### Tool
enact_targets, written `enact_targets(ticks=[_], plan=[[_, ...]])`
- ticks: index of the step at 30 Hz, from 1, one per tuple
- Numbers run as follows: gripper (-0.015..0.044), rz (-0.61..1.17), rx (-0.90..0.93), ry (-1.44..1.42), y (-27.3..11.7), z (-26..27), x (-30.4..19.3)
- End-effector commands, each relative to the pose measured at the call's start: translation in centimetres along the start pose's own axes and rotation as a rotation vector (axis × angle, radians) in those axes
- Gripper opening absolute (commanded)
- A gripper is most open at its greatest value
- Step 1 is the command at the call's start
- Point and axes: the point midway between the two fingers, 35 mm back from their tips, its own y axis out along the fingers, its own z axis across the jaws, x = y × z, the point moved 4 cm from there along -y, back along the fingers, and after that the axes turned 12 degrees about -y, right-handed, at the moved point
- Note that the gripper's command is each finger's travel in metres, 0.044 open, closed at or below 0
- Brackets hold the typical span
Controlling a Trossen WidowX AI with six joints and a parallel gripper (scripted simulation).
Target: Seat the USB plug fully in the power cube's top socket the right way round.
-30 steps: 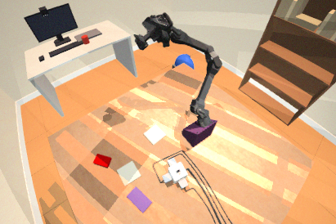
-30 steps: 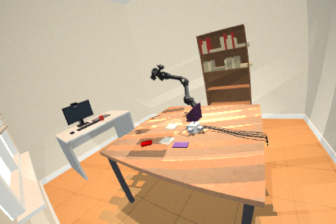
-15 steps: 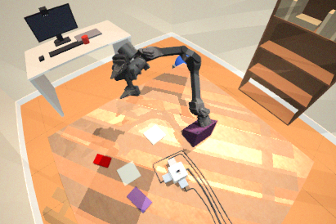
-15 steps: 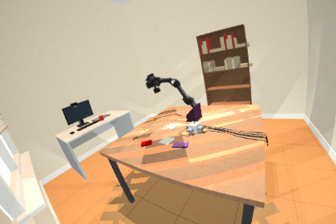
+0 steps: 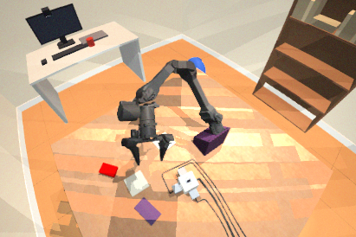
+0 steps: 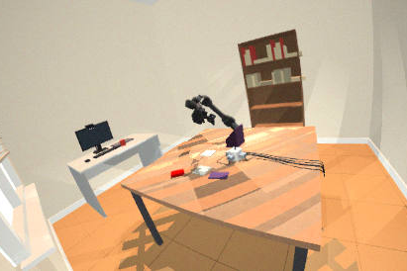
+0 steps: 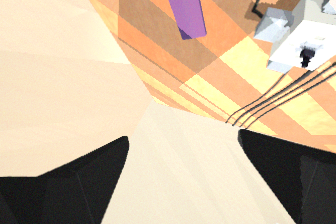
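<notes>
Top view, left to right: far left of the power cube, a red block; nearer the cube, a pale square; up and left of it, the gripper, wide open, gripping nothing; in the cube's top, the dark plug, seating depth unclear.

The top view looks steeply down from above the wooden table; the exterior view faces it from farther back, at a shallower angle. Both share the desk. The wrist view looks closely past the gripper's fingertips.
</notes>
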Motion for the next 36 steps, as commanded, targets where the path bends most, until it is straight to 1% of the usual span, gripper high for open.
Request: enact_targets(ticks=[1,4,7,10,12,14,36], plan=[[0.044,-0.11,-0.242,0.128,5.6,-3.6,-1.9],[0.044,-0.243,-0.392,0.2,9.0,-6.7,-3.3],[0.044,-0.418,-0.51,0.243,11.8,-10.1,-4.5],[0.044,-0.62,-0.582,0.251,14.0,-13.6,-5.5],[0.044,-0.73,-0.596,0.24,14.9,-15.3,-5.9],[0.044,-0.752,-0.598,0.237,14.9,-15.8,-5.9],[0.044,-0.753,-0.598,0.237,15.1,-16.3,-5.5]])
